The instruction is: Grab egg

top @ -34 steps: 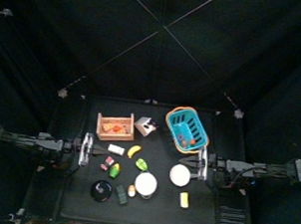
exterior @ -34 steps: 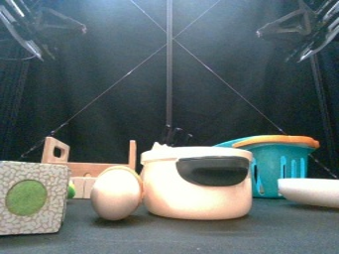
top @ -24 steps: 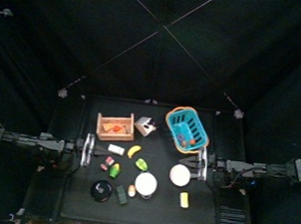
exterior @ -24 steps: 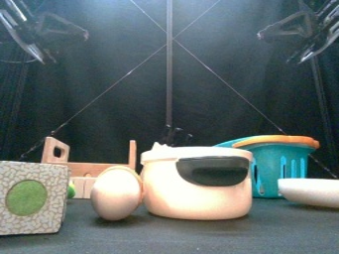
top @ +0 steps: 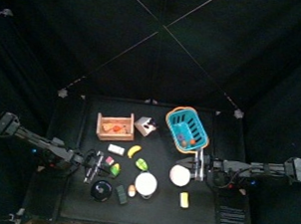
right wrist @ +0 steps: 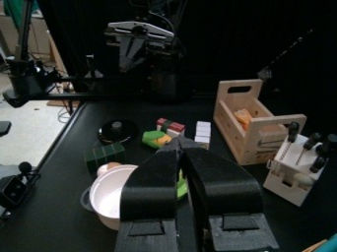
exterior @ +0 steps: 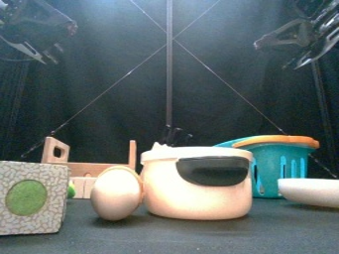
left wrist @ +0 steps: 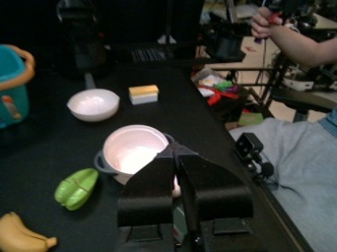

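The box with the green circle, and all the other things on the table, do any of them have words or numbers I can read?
No readable text: none shows in any view.
The box at the front bears a green circle on a crackled pattern, no letters.
The white pot has a dark patch, no words.
The small white box seen from the right wrist may be printed, but it is too small to read.

egg (exterior: 117,193): left edge clear of the box (exterior: 32,196) in front view, small but visible from above. Plate (exterior: 310,190) cut off at the frame's right edge. Basket (exterior: 269,165) partly behind the pot (exterior: 197,183). Left gripper (left wrist: 176,184) blocks part of the pot's rim.
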Motion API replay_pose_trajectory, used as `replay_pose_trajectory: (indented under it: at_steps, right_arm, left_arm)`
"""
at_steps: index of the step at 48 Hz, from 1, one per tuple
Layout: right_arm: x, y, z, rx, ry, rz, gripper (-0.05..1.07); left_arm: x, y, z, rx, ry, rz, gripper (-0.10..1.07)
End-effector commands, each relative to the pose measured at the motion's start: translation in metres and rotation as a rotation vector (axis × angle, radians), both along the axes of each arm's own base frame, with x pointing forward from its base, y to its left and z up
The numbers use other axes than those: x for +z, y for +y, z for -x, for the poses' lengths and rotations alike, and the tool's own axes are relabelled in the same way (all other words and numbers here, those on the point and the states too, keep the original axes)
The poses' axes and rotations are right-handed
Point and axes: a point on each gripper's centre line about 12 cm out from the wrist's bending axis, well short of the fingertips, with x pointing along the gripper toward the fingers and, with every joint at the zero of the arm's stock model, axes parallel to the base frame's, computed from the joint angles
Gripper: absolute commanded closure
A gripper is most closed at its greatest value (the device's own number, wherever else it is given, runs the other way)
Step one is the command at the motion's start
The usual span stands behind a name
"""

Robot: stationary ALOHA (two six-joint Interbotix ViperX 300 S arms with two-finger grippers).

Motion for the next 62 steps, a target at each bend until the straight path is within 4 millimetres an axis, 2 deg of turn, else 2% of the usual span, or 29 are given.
replay_pose_trajectory:
  at_steps: [1,13,22,39,47,53,62]
  right_arm:
    - [-0.001,0.000,-0.004,0.000,0.012,-0.002,1.03]
    - [-0.006,0.000,-0.007,-0.001,0.032,-0.008,1.03]
    - [-0.007,0.000,-0.006,-0.001,0.037,-0.008,1.03]
    - [-0.011,0.000,-0.007,0.001,0.052,-0.009,1.03]
    - [-0.013,0.001,-0.007,0.005,0.060,-0.009,1.03]
    - [-0.017,0.001,-0.008,0.004,0.075,-0.013,1.03]
    - [-0.022,0.001,-0.011,0.002,0.098,-0.019,1.03]
  left_arm:
    - [0.004,-0.013,-0.016,-0.019,0.021,0.010,0.47]
    - [-0.033,-0.020,-0.038,-0.013,0.190,-0.035,0.14]
    - [-0.050,-0.024,-0.057,-0.001,0.284,-0.050,0.02]
    - [-0.085,-0.038,-0.096,-0.014,0.546,-0.128,0.00]
    - [-0.096,-0.035,-0.106,-0.020,0.636,-0.196,0.00]
    - [-0.098,-0.028,-0.111,-0.020,0.643,-0.236,0.00]
    - [-0.100,-0.032,-0.120,-0.008,0.658,-0.205,0.00]
